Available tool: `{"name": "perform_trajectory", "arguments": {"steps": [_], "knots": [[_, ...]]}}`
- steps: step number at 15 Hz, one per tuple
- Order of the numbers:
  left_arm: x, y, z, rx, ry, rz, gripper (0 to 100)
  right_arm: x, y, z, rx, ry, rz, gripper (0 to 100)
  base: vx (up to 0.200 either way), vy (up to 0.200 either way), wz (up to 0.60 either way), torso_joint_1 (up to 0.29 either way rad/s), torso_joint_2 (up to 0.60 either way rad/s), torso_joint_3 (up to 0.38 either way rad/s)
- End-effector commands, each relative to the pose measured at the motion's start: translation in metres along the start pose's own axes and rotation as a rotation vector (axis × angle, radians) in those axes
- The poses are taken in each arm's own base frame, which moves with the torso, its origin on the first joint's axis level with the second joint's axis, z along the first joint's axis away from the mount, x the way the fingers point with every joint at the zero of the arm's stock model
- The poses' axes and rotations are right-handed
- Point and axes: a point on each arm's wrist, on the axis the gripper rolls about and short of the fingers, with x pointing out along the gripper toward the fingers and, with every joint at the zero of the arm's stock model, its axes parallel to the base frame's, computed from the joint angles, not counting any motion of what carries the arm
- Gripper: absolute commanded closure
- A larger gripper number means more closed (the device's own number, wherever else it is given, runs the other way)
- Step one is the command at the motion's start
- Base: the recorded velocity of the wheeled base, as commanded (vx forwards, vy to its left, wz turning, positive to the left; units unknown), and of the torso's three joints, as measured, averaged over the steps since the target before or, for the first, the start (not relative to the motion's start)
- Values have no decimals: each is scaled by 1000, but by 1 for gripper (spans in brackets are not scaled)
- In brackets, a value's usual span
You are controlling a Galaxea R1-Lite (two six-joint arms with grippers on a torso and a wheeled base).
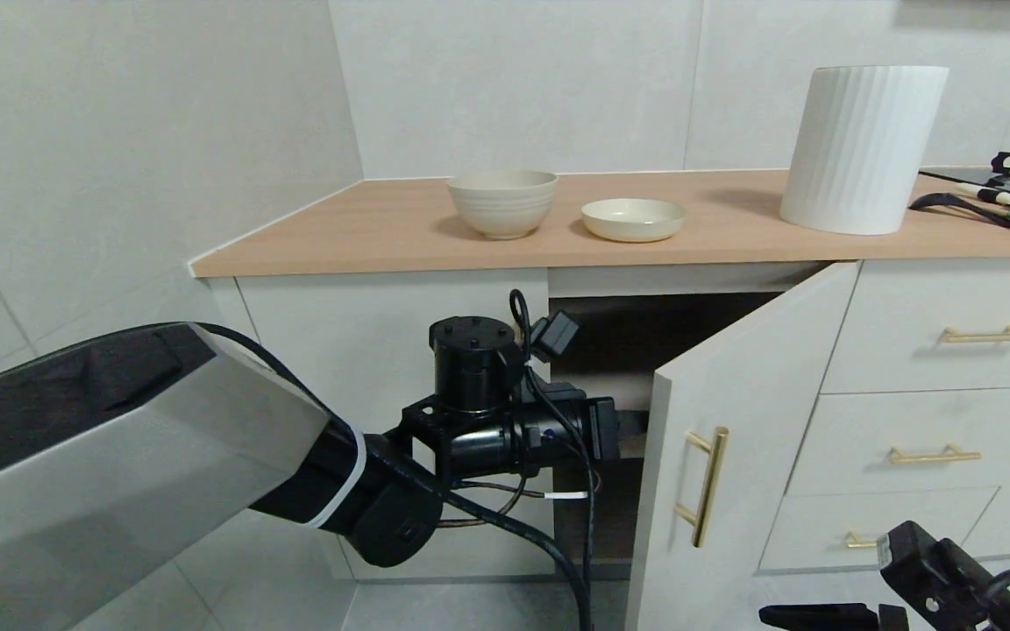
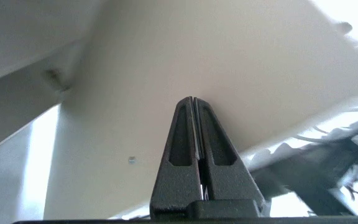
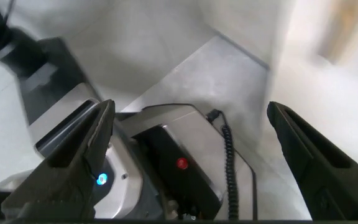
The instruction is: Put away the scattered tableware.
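On the wooden counter (image 1: 365, 232), above the open cupboard door (image 1: 733, 421): one bowl (image 1: 502, 203) and one shallow dish (image 1: 633, 219), side by side, upright, round with no long axis, neither stowed; left gripper (image 2: 192, 102) pinched empty by the cupboard opening, right gripper (image 3: 190, 109) spread wide; next, probably a rim grasp from above.

Finding a bowl (image 1: 502, 203) sitting on the countertop (image 1: 365, 232), just left of a shallow dish (image 1: 633, 219), the two apart. Noting a tall container (image 1: 863, 149) standing farther right on the same surface, with utensils (image 1: 996, 206) lying to its right. Recording a cabinet door (image 1: 733, 421) hanging open below the dish, with drawers (image 1: 952, 377) sitting stacked to its right. Logging the left gripper (image 2: 192, 102) sitting at the cabinet opening (image 1: 645, 342), below the countertop.
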Motion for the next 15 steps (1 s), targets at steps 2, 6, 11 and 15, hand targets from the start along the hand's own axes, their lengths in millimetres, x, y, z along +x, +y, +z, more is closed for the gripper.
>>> {"name": "perform_trajectory", "arguments": {"steps": [2, 6, 11, 15], "knots": [[5, 6, 0, -5, 1, 8, 100, -1, 1, -1, 0, 5, 0, 0, 0, 0, 0, 0, 0, 0], [9, 10, -2, -14, 10, 15, 100, 0, 0, -1, 1, 6, 1, 0, 0, 0, 0, 0, 0, 0], [24, -45, -15, 6, 81, -63, 100, -4, 9, -1, -20, 4, 49, 0, 0, 0, 0, 0, 0, 0], [24, -102, -49, 48, 201, -161, 100, -35, 38, -10, -88, 72, 228, 0, 0, 0, 0, 0, 0, 0]]}}
